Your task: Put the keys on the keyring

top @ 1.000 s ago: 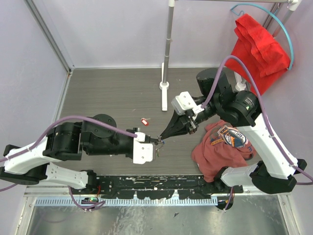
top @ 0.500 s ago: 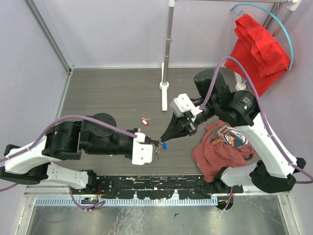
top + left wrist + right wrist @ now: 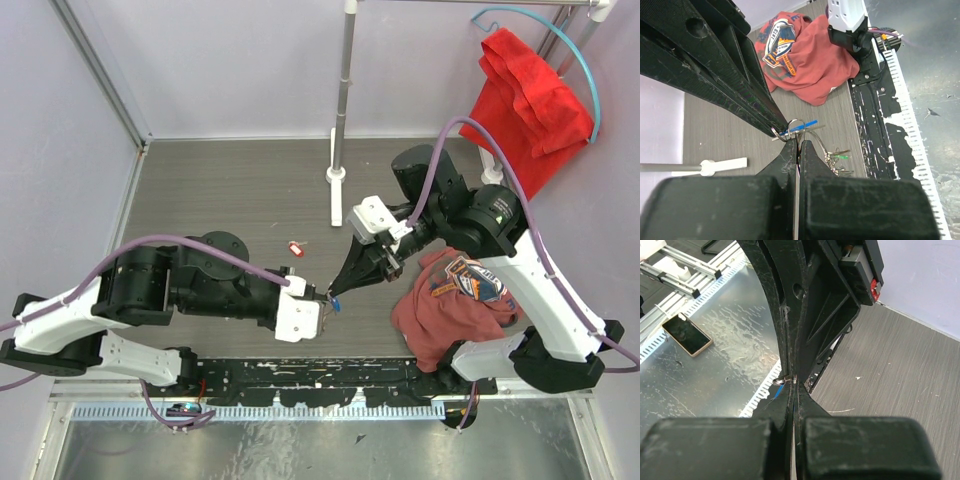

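Over the near middle of the table my two grippers meet tip to tip. My left gripper point(image 3: 322, 296) point(image 3: 798, 141) is shut on the thin wire keyring point(image 3: 819, 140). Several keys point(image 3: 839, 158), one with a green head, hang from the ring's far side. My right gripper point(image 3: 337, 289) point(image 3: 792, 386) is shut on a blue key point(image 3: 805, 125) point(image 3: 337, 302), which lies across the ring's top loop. A red key point(image 3: 294, 248) lies loose on the table, behind the grippers.
A crumpled red T-shirt point(image 3: 455, 295) lies on the table at the right. A pole on a white foot point(image 3: 337, 175) stands at the back, a red cloth point(image 3: 525, 95) hangs at the back right. A phone point(image 3: 686, 335) lies on the metal shelf beyond the front rail point(image 3: 260, 410).
Both grippers have shifted a little toward the near edge, staying tip to tip. The blue key now shows more plainly at the tips.
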